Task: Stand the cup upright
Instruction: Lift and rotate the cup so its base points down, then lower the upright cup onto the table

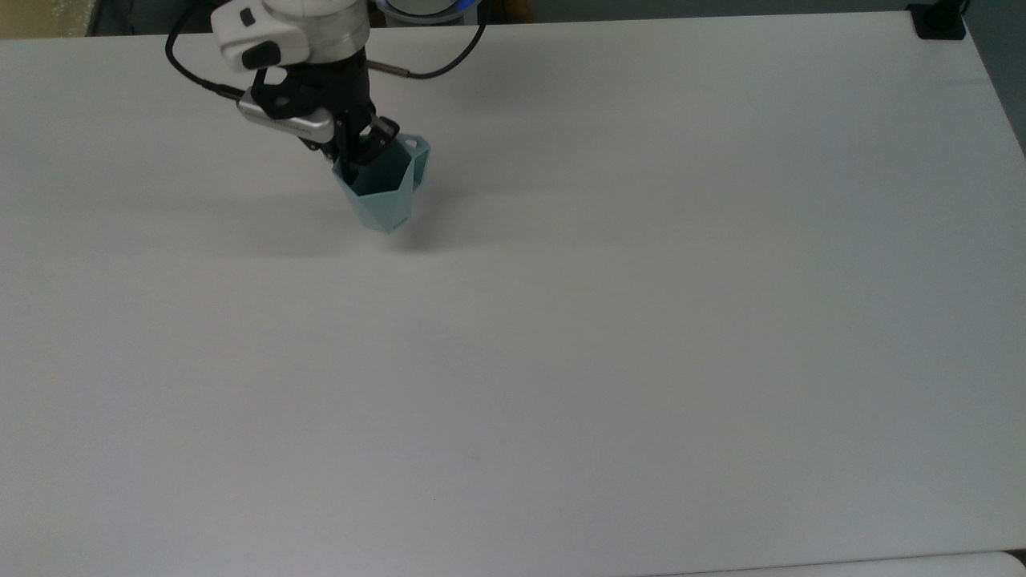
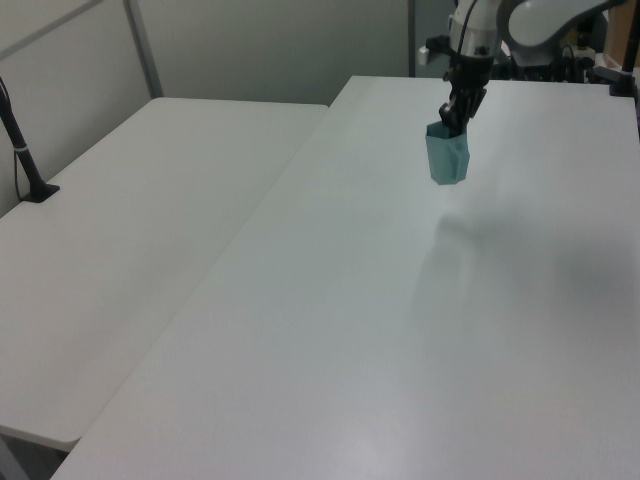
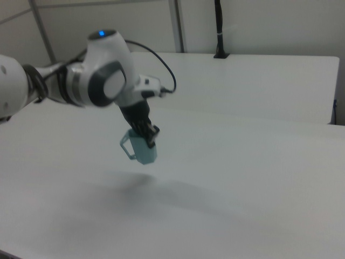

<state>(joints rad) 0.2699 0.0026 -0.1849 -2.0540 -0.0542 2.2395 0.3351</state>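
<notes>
One cup (image 1: 383, 186) | upright, mouth up, visibly hollow | end effector (image 1: 358, 156) pinching its rim

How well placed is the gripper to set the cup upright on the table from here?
Probably well placed: the gripper is shut on the cup at its rim, mouth up, over bare table.
</notes>
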